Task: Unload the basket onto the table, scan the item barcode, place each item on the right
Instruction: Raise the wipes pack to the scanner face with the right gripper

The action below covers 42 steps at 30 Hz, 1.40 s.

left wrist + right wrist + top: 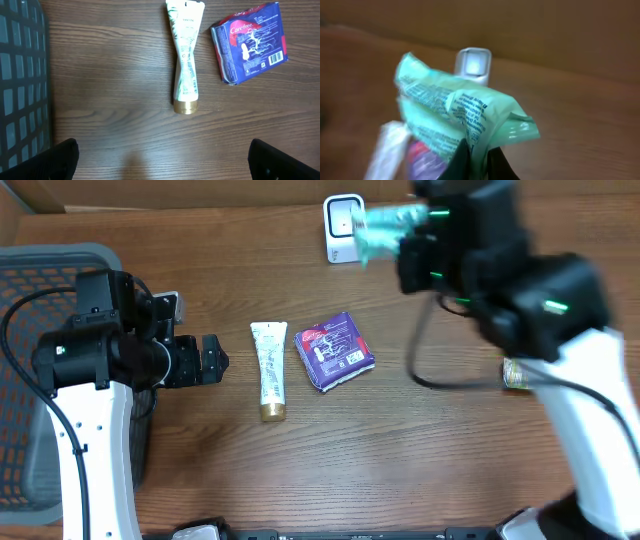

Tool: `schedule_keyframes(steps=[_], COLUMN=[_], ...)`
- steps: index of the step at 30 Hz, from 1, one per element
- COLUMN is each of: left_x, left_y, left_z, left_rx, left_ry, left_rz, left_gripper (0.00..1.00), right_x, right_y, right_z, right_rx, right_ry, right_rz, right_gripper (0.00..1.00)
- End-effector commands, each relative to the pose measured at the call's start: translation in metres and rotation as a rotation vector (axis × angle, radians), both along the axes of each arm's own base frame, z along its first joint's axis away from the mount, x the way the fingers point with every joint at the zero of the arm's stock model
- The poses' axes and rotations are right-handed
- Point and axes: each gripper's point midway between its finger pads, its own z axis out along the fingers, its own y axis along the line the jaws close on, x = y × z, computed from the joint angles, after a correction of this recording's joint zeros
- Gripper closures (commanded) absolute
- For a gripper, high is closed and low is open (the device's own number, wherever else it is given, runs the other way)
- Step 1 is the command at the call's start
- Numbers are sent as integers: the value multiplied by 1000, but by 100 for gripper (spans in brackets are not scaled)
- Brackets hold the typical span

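The right pincer (479, 154) is closed on the lower edge of a green packet (385, 225), a soft, crinkled mint-coloured plastic pouch with dark print across its face. The pouch is held up off the worktop (420, 460) just in front of the scanner (343, 227), a small white upright box with rounded corners and a pale window. In the overhead view the pouch overlaps the scanner's right side (the wrist view is blurred, so the print cannot be read).

The left pincer (215, 360) stands wide open and empty, low over the brown wood-grain worktop, its black fingers pointing toward a tube (268, 370). The tube is slim, white with green lettering, flat at the far end and capped in shiny gold at the near end. Just to its right lies a purple packet (335, 350), a squarish, glossy, cushioned pack set at a slant. A mesh basket (40, 290) of dark rigid grid plastic with a grey rim sits at the far left edge.
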Motion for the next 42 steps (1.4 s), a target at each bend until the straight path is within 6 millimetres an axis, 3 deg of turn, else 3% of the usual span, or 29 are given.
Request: schedule_keyframes(steps=[1,6,9,11,14,16,23,32,35,42], left_x=[1,1,1,1,1,1,1,1,1,1], left_y=[-1,-1,-1,-1,-1,-1,-1,-1,-1,-1], left_z=[-1,-1,-1,-1,-1,-1,-1,-1,-1,-1], left_rx=[-1,-1,0,-1,-1,-1,-1,-1,-1,-1], left_ry=[7,7,7,7,7,7,7,7,7,7], left_rz=[7,7,8,7,7,7,7,7,7,7], left_gripper=[0,0,0,1,1,0,0,1,0,1], right_x=[46,116,163,182,209,221,244,245,245,242], right_y=[-30,3,19,26,46,48,40,53,46,50], right_z=[-3,-40,-44,-43,-66,-84,-131,-185,-192,-183], right_rx=[-389,-646,-806,-839,-895,-919,-907,-919,-944,-966], right_ry=[-185,-245,-340,-398,-419,-411,-370,-281,-251,-273], right_rz=[-332,-271,-213,-173,44,126,222,326,298,251], right_gripper=[96,96,96,96,96,96,96,96,96,96])
